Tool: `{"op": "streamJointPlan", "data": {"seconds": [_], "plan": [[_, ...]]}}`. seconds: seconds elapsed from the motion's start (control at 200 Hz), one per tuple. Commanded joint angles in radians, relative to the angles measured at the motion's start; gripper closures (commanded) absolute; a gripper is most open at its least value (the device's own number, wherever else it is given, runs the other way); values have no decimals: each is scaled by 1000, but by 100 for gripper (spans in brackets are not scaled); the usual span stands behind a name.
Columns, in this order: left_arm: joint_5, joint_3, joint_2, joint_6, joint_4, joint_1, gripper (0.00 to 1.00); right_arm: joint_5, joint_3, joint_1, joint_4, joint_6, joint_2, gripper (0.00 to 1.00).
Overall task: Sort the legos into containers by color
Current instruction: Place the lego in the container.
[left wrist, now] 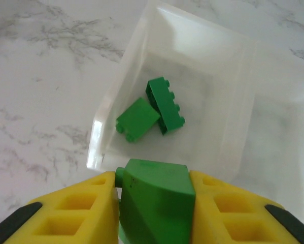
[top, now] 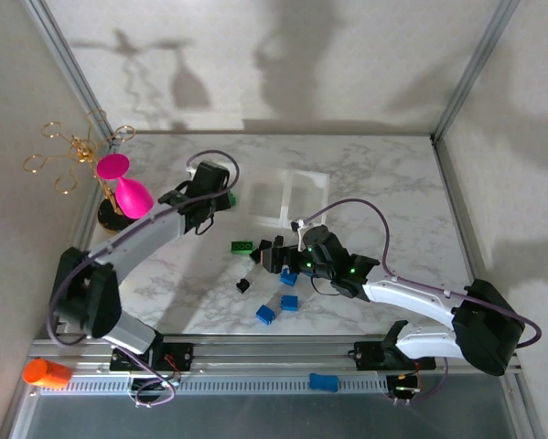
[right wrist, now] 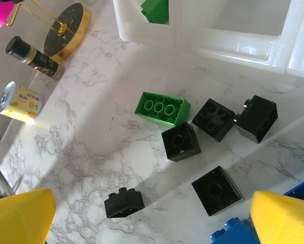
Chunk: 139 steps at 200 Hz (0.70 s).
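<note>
**Surface.** White marble-patterned table (top: 383, 183), bounded by metal frame posts at the far corners and a slotted rail along the near edge. Its far right part lies bare and offers the widest free room.

**Tray.** Translucent white low-walled plastic tray (top: 292, 197) sits mid-table toward the far side. Its near rim (right wrist: 233, 43) lies close beyond the loose pieces.

**Left gripper** (left wrist: 152, 179). Its yellow padded fingers (left wrist: 75, 208) are drawn in narrow and clamp a green plastic brick (left wrist: 159, 213). It hangs just outside the near wall of the tray's left-end compartment (left wrist: 141, 66). Two green oblong bricks (left wrist: 165, 104) (left wrist: 137, 119) lie touching each other near that compartment's centre, with bare floor around them up to the walls.

**Right gripper** (right wrist: 152, 218). The jaws stand at full spread with nothing between them, above the loose pile.

**Loose pieces.**
- One hollow-side-up green brick (right wrist: 163, 108) lies near the tray.
- Three black square bricks (right wrist: 180, 142) (right wrist: 214, 119) (right wrist: 257, 118) crowd against its right end, with little clearance between them.
- Two more black bricks (right wrist: 215, 190) (right wrist: 124, 202) lie apart, with open marble around them.
- Three small blue bricks (top: 266, 314) (top: 290, 303) lie toward the table's near edge.
- One blue oblong brick (top: 323, 381) rests on the rail, off the marble.
</note>
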Motion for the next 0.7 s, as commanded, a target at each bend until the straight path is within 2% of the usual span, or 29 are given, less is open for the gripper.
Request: {"op": "streamJointPlan", "data": {"seconds": [0.0,0.36,0.691], "plan": [[37,79,96,45,45,32,66,23,9,-9,50,7,-37,1],[21,309,410,70,57,72,65,33,8,-16,43,1,-40,1],[21,378,501,73,37,75,57,26,10,-34,46,-8,-23,1]]}}
